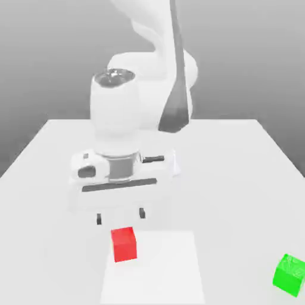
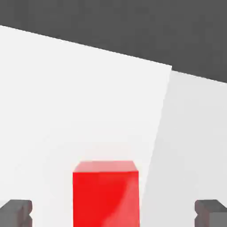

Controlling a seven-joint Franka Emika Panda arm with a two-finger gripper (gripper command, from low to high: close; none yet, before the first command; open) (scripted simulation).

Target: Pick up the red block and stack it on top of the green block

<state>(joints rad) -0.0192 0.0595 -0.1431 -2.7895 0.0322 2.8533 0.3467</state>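
Pale bench, and the claw hangs wide open above the red block! Looks light, stiff, smooth-faced; pinch opposite sides squarely, low down.

bright, even light washes the pale tabletop nearly white; the red block's faces differ in shade.

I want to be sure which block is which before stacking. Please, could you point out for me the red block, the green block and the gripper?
Red block (image 1: 124, 245): exterior view, its front face.
Green block (image 1: 289, 276): exterior view, its front side.
Gripper (image 1: 121, 215): exterior view, midway between its fingertips.
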